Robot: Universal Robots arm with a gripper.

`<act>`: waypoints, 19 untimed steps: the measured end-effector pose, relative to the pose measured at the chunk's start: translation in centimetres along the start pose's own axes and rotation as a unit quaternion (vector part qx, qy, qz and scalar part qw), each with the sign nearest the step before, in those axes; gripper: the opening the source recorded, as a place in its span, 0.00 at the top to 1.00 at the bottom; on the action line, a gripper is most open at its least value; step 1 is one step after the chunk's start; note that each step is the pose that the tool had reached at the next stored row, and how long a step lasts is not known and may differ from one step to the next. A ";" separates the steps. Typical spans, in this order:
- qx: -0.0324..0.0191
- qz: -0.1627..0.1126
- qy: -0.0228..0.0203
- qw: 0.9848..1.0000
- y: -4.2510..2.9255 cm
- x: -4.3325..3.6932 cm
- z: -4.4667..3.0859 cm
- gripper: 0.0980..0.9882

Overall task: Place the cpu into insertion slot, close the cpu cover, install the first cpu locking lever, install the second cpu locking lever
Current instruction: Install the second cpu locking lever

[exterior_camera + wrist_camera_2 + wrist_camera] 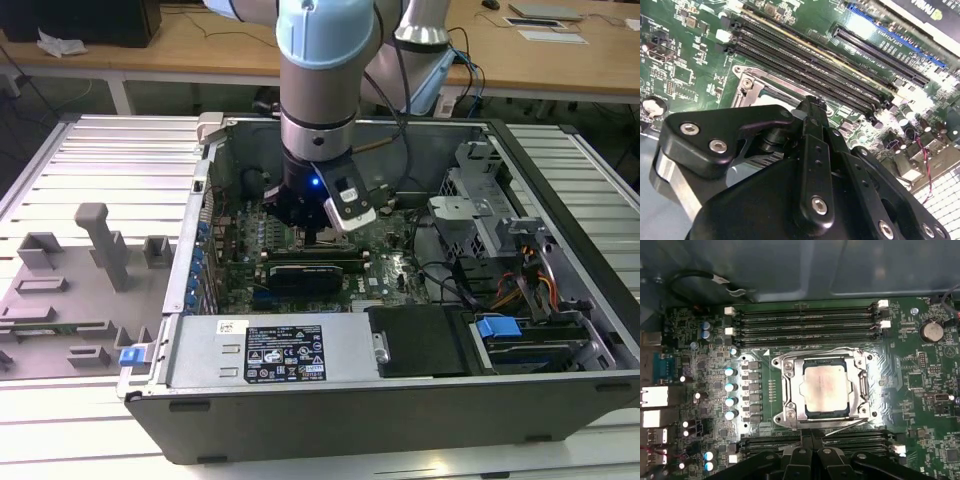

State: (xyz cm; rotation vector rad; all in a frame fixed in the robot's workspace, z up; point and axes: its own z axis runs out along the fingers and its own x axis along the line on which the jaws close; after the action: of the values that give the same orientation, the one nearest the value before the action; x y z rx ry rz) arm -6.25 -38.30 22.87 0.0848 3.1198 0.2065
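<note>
One cpu [825,388] sits in the insertion slot [790,390] under the closed cpu cover [860,385].

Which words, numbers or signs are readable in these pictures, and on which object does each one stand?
Black label on the silver box: print too small to read.
White sticker beside it: too small.
Green circuit board, white markings: mostly blurred.
Black card, green lettering: cut off, unreadable.
"BATTERY" can be read on the green circuit board.
</note>
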 end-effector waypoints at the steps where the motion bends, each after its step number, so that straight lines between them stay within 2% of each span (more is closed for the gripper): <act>1: -0.009 -0.001 0.001 1.000 -0.43 0.14 0.07 0.99; 3: -0.017 -0.002 0.001 1.000 -0.89 0.26 0.15 0.99; 4: -0.025 -0.003 0.002 1.000 -1.16 0.35 0.20 0.99; 5: -0.036 -0.005 0.003 0.999 -1.42 0.49 0.24 0.99; 7: -0.046 -0.006 0.003 0.999 -1.66 0.63 0.29 0.99; 8: -0.055 -0.008 0.004 0.998 -1.93 0.78 0.36 0.99; 10: -0.063 -0.009 0.005 0.998 -2.27 0.94 0.44 0.99; 11: -0.072 -0.011 0.005 0.997 -2.55 1.11 0.52 0.99; 13: -0.082 -0.014 0.007 0.996 -2.71 1.33 0.82 0.99; 16: -0.087 -0.019 0.008 0.996 -2.79 1.48 1.32 0.99; 19: -0.087 -0.023 0.009 0.996 -2.86 1.85 1.70 0.99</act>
State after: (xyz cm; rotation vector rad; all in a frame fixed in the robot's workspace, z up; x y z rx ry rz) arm -8.22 -40.81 20.79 0.0090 3.1008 0.4800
